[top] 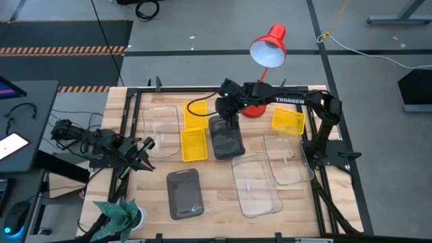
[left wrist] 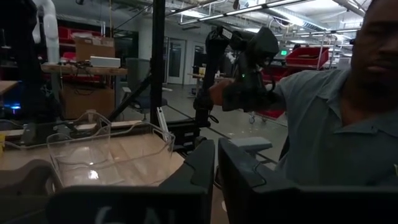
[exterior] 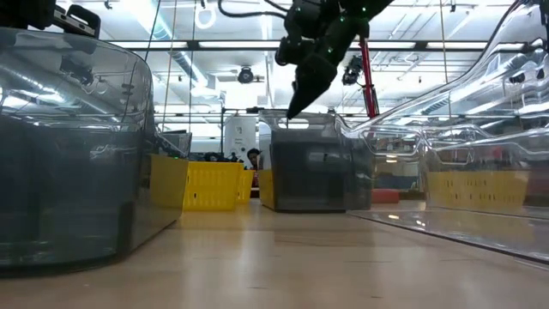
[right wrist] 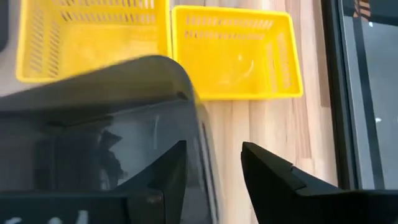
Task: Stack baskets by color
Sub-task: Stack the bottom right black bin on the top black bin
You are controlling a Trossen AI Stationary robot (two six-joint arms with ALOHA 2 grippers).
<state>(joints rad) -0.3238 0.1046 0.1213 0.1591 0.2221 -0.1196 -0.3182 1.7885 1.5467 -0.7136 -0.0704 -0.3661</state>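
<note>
Right gripper is over the middle of the table toward the far edge, fingers spread apart and straddling the far rim of a dark-grey basket; one finger sits inside the wall, one outside (clear in the right wrist view), and they are not pinching it. That dark-grey basket sits flat on the table, just beside a yellow basket on its left. A second yellow basket lies right behind the first, toward the far edge, with a black cable looped over it. A third yellow basket is near the far right corner, beside the red desk lamp.

Another dark-grey basket lies alone near the front edge, left of centre. Clear baskets: one at the far left, two on the right half, one toward the front and one beside it nearer the right edge (they seem to touch or overlap, hard to say).

Left gripper hangs at the left edge of the table, fingers closed together, nothing in them. A person shows beyond the table edge in the left wrist view. A teal potted plant sits at the front left corner.
</note>
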